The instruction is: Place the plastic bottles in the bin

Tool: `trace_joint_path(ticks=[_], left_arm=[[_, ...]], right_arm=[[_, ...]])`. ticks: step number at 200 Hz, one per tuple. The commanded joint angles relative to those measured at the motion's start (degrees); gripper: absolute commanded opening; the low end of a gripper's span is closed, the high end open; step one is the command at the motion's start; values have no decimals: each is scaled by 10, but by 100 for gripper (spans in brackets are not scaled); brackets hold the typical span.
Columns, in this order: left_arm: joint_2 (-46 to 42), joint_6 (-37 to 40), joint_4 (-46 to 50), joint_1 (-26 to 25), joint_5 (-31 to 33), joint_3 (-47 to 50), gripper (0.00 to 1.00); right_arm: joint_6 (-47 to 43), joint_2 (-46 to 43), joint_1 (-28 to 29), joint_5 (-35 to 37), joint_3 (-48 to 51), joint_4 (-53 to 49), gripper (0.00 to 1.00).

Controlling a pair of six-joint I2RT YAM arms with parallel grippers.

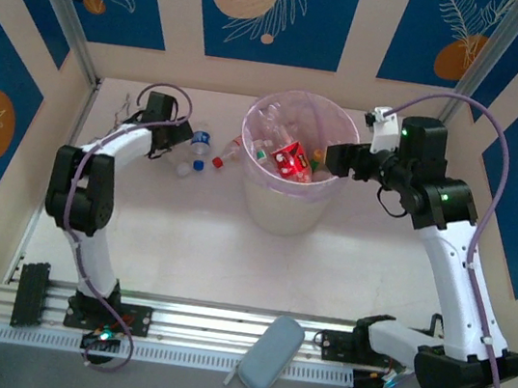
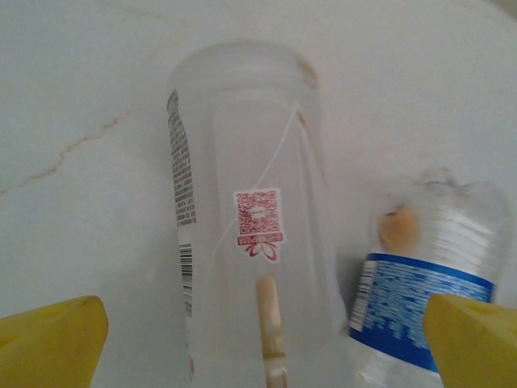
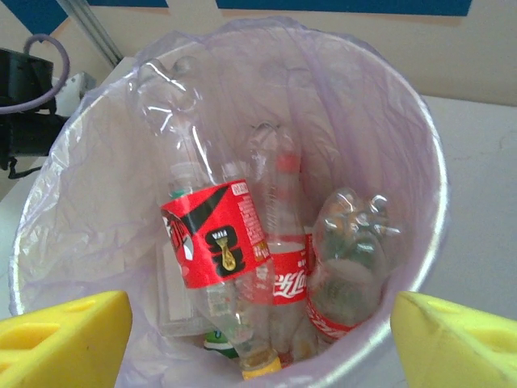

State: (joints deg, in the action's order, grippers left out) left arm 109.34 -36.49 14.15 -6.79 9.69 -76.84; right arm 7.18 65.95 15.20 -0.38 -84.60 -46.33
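Plastic bottles (image 3: 214,242), red-labelled, in bin (image 3: 420,162) by wide-apart right gripper (image 3: 260,323); QR-coded bottle (image 2: 250,162) before wide-apart left gripper (image 2: 266,323)

A grey-blue oblong pouch (image 1: 270,354) lies slanted at the middle of the table's near edge, across a slotted aluminium rail (image 1: 219,329) that runs along that edge. A black ribbed block (image 1: 29,293) sits at the rail's left end. The table (image 1: 201,254) is white, and close up its surface shows faint brownish veins (image 2: 65,153). Beige walls enclose the left, far and right edges, hung with blue panels (image 1: 286,13) bearing white leaf outlines and orange discs. Slanting metal posts (image 1: 67,9) rise at the far left and far right corners.
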Motion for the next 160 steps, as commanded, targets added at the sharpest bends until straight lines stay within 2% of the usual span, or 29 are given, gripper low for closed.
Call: trace_joint_path(ticks=[1,71,160], left_arm=[[37,-14,8,6,-5,-25,100],[96,-16,7,8,-29,-32,99],[81,-15,-19,9,-38,3,78]], right_arm=[[10,-23,-11,-2,18,-8,84],[6,-40,-35,-11,47,-6,84],[9,-40,-43,-13,52,-12,84]])
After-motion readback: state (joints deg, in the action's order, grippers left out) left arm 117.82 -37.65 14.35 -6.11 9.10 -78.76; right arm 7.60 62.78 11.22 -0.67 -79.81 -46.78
